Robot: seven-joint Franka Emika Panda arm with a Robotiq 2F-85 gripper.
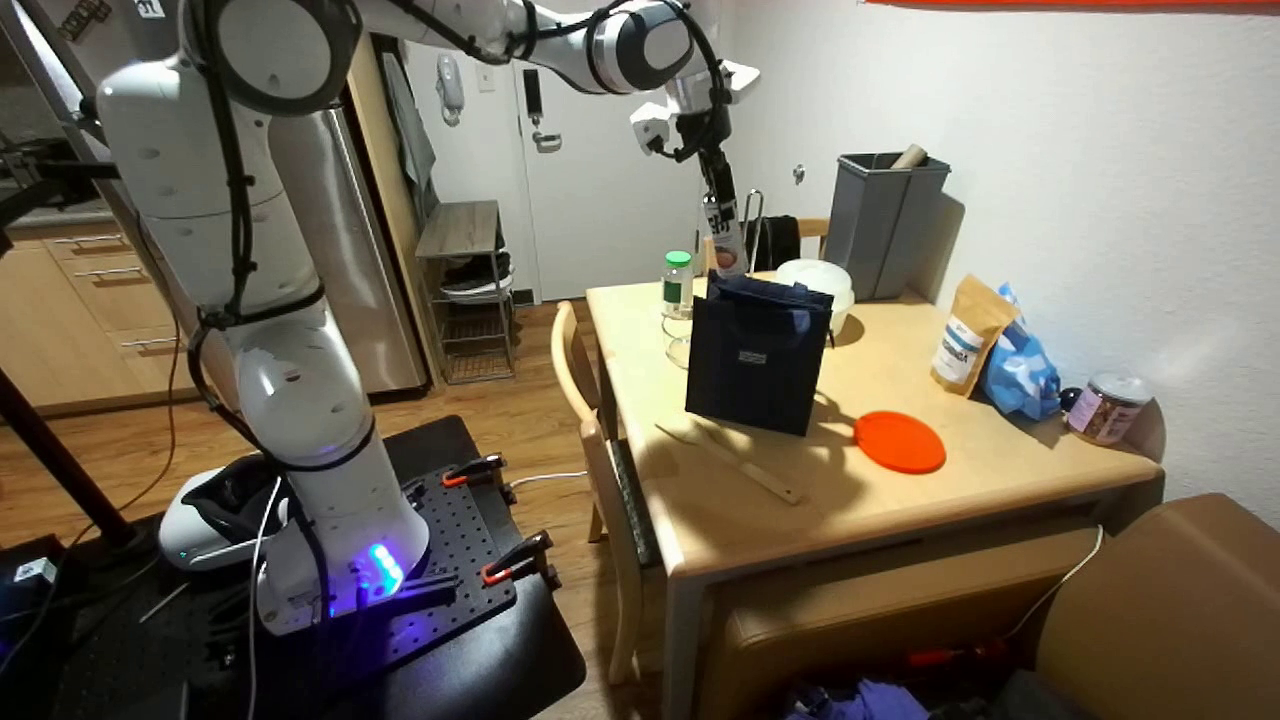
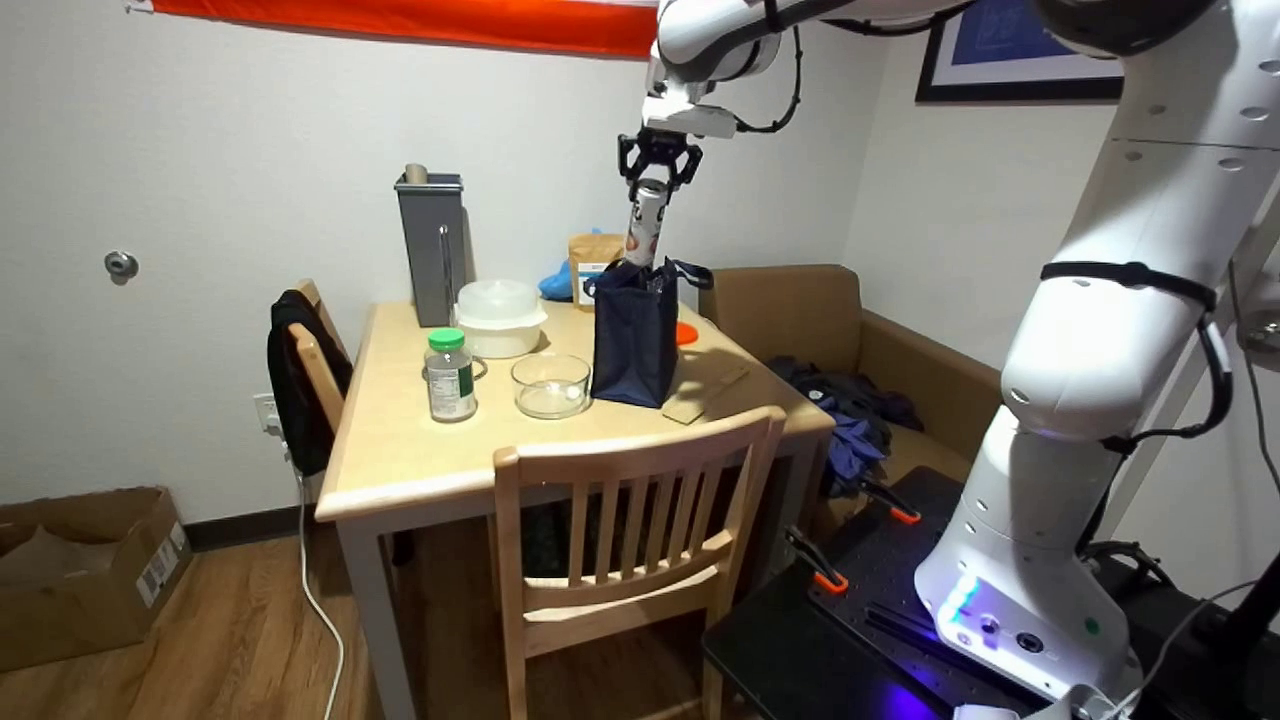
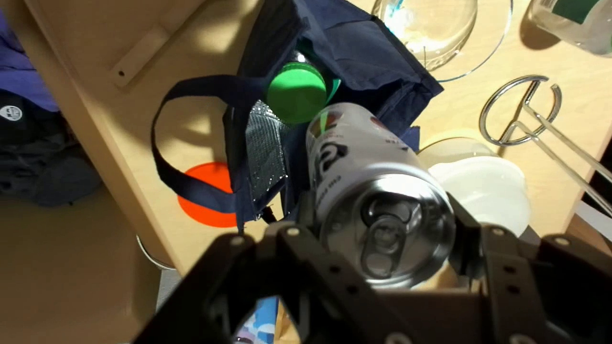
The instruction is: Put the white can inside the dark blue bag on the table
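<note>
one gripper (image 2: 651,190) holds one can (image 2: 645,226) over one bag (image 2: 634,345).

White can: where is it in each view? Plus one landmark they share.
In an exterior view: white can slightly right of centre, upper half.
In an exterior view: white can at mid-width, upper half.
Wrist view: white can large, just right of centre.
Shared landmark: dark blue bag, below the can in both exterior views, partly behind it in the wrist view.
</note>
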